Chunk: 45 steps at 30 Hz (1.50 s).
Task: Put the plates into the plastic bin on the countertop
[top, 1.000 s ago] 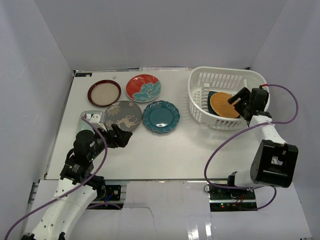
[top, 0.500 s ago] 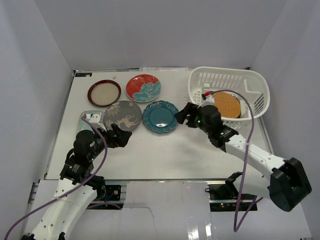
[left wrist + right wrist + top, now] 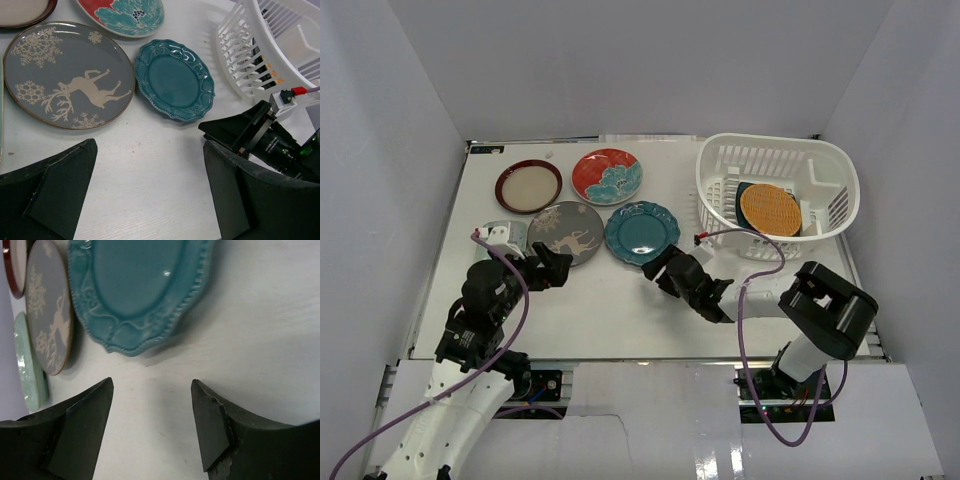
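- Left gripper [image 3: 552, 268]: at 8 o'clock on the countertop [image 3: 620, 315]. Jaws spread wide, nothing held, tips just short of the grey deer-print plate [image 3: 566, 233].
- Right gripper [image 3: 657, 270]: near centre. Jaws apart and empty, facing the near rim of the teal scalloped plate [image 3: 642, 233], clear of it.
- Pale-green rectangular plate [image 3: 30, 365]: at 9 o'clock of the deer plate, partly hidden by the left arm.
- Dark-rimmed cream plate [image 3: 529, 186] at 10 o'clock and red-teal floral plate [image 3: 606, 176] at 11 o'clock, both flat on the counter.
- Plastic bin [image 3: 775, 150]: at 2 o'clock. It contains the orange woven plate [image 3: 770, 209], resting on the teal square plate [image 3: 744, 195].
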{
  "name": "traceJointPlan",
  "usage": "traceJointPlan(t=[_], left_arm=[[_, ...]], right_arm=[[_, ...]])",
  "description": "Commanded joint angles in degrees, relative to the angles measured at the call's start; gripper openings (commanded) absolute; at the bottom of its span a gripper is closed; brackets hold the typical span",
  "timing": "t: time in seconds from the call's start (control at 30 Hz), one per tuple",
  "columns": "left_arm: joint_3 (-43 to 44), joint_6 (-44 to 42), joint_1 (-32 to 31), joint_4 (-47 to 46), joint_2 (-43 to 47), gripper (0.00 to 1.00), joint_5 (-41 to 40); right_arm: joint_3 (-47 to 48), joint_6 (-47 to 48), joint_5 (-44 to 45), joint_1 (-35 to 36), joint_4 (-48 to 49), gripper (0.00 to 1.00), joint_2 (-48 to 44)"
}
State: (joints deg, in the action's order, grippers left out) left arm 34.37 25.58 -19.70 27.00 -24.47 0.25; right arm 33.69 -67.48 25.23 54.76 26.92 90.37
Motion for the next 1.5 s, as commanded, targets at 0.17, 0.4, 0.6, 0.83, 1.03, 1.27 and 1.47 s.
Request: traceJointPlan(t=[0.17, 0.4, 0.6, 0.83, 1.03, 1.27, 1.47], left_arm=[[1.31, 0.17, -0.60, 0.50, 0.83, 0.98, -0.34], [1.23, 0.08, -0.77, 0.24, -0.14, 0.98, 2.30], [1.40, -0.27, -0.77, 0.15, -0.49, 0.98, 3.18], [1.40, -0.36, -0.77, 0.07, -1.19, 0.98, 3.18], [1.14, -0.45, -0.69, -0.28, -0.93, 0.98, 3.26], [0.87, -0.45, -0.07, -0.90, -0.32, 0.98, 3.97], [0.79, -0.62, 1.51, -1.43, -1.11, 0.98, 5.20]], right_arm=[[-4.78, -13.19, 10.10, -2.02, 6.57, 0.70, 1.21], [-3.81, -17.68, 8.08, -5.98, 14.99, 0.56, 10.33], [-2.23, -22.77, 6.67, -6.77, 22.03, 0.43, 17.46], [-3.71, -24.97, 6.15, -7.12, 24.05, 0.11, 17.57], [-13.29, -21.83, 5.44, -6.60, 26.70, 0.08, 8.88], [-25.69, -11.12, 2.89, -4.14, 17.57, 0.08, -22.43], [-16.21, 3.30, 0.52, -4.57, -3.79, 0.08, -47.69]])
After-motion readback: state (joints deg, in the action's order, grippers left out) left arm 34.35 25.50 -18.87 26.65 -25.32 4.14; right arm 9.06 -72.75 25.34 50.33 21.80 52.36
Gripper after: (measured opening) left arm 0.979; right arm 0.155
